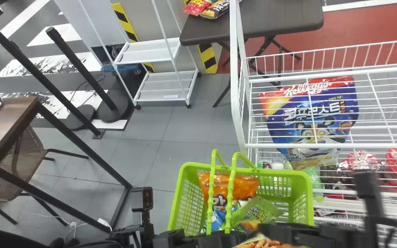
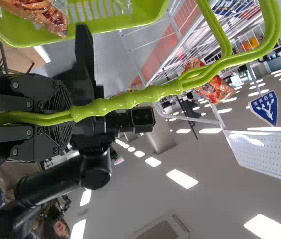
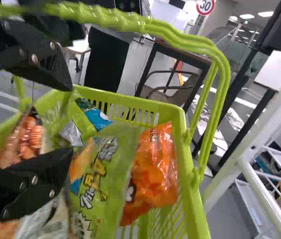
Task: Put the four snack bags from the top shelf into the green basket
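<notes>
While the left gripper (image 1: 217, 238) seems to have its jaws clamped on the handles (image 2: 155, 93), the right gripper (image 1: 267, 233) has jaws wide apart near snack bags (image 1: 246, 187) inside the green basket (image 1: 309, 199).

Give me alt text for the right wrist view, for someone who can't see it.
The right gripper, its black fingers apart, is in front of several snack bags in a green basket. A green bag and an orange bag lean inside, and the handles arch above.
</notes>
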